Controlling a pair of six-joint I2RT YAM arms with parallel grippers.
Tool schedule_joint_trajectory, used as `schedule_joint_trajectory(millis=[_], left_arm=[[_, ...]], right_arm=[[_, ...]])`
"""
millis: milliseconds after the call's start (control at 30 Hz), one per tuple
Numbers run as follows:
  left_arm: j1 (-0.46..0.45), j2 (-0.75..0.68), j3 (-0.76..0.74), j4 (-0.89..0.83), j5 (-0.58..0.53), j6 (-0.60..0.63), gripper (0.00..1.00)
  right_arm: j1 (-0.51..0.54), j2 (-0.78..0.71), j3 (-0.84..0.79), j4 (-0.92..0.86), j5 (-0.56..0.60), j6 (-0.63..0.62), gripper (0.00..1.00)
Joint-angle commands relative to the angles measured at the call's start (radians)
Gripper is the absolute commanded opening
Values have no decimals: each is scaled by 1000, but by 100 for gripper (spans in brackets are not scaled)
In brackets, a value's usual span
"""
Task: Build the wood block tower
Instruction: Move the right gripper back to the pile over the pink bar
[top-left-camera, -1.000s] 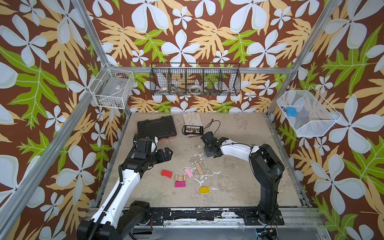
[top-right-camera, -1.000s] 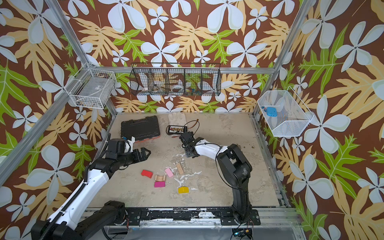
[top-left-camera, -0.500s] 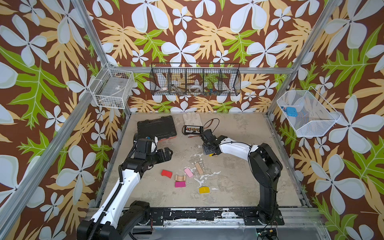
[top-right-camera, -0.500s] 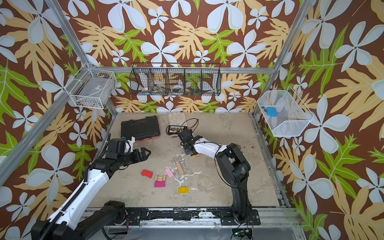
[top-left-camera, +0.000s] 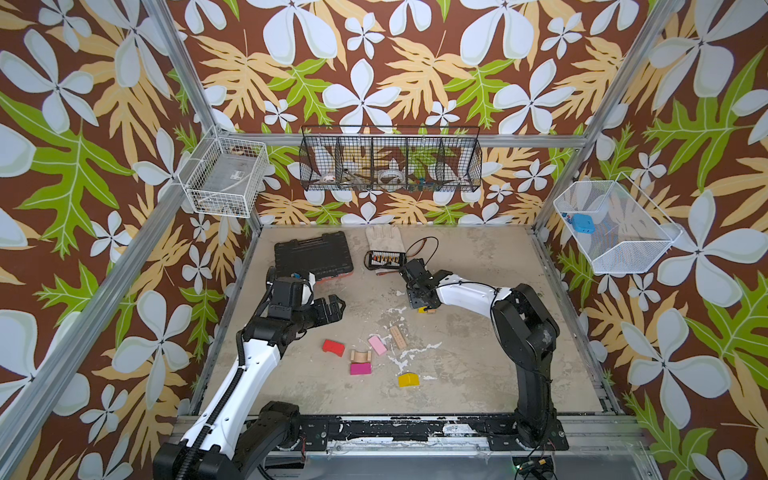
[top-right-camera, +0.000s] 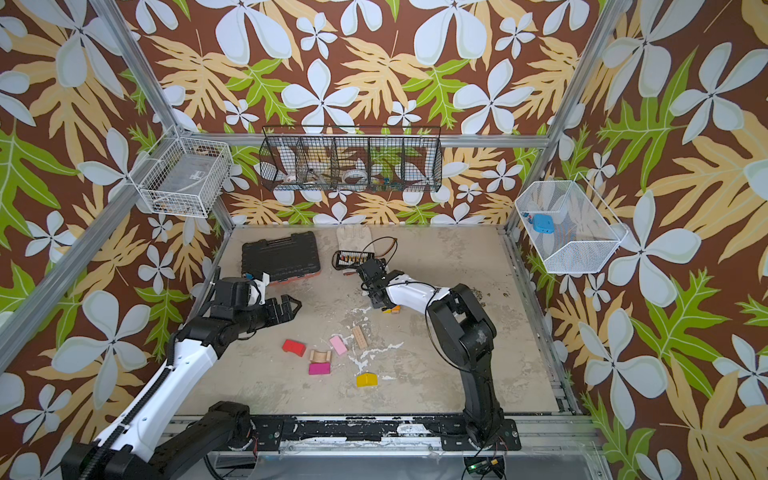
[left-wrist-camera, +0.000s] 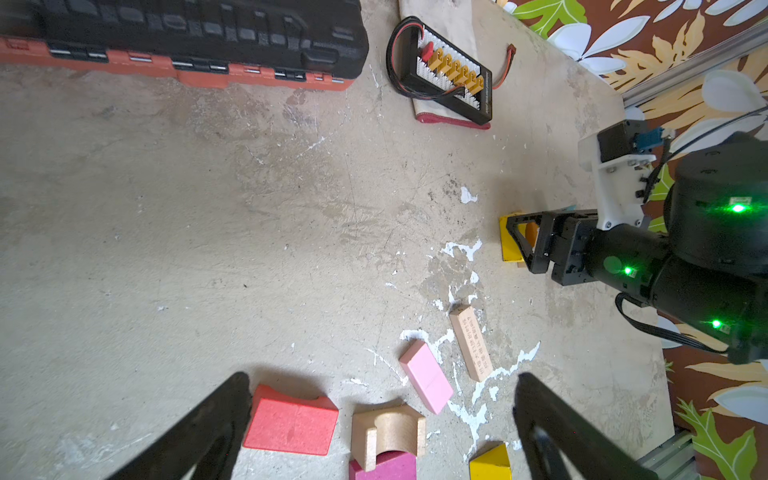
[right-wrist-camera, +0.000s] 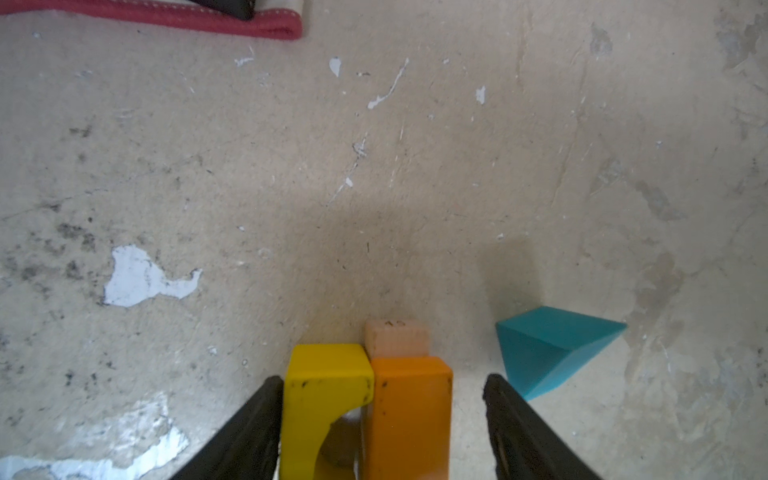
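Lying loose in the lower middle of a top view, the yellow wedge (top-left-camera: 408, 379), magenta block (top-left-camera: 360, 368), wood arch (top-left-camera: 360, 356), red block (top-left-camera: 333, 347), pink block (top-left-camera: 377, 345) and plain bar (top-left-camera: 397, 336) look like stock for later layers. Above them the left gripper (top-left-camera: 336, 309) hovers, claw spread wide, likely waiting. Farther up, at centre, the right gripper (right-wrist-camera: 382, 380) straddles the tower (top-left-camera: 427, 308), barely begun. Its yellow arch (right-wrist-camera: 324, 374) and orange block (right-wrist-camera: 409, 395) stand side by side. One finger touches the arch and the other is clear of the orange, so the claw is spread, probably squaring them. The orange block's long axis runs bottom-to-top in the right wrist view. The teal wedge (right-wrist-camera: 548, 349) lies just beside, thin edge pointing right.
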Motion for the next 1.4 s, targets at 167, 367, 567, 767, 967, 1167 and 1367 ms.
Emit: schedule_joint_trajectory(millis=[167,367,567,767,967,1167,1367], left_arm=[[2,-1,-3,11,1,-1,100],[3,2,-3,12,1,-1,100],[2,5,-3,12,6,-1,100],[2,4,-4,11,4,-1,100],[2,7,-4,11,5,-1,100],[3,2,-4,9,-1,-2,100],[2,8,-4,11,6,0,100]], right_arm=[[3,-32,-6,4,-4,-3,77],[28,-155,-43,-22,-16,-11,79],[169,-376,-223,65,-133,-80,77],[294,-455,-368,145,-320,-138,73],[300,-425,-402,158,-276,-95,77],[300,-261,-305,118,-281,-77,63],[300,-188,-261,80,-223,-70,59]])
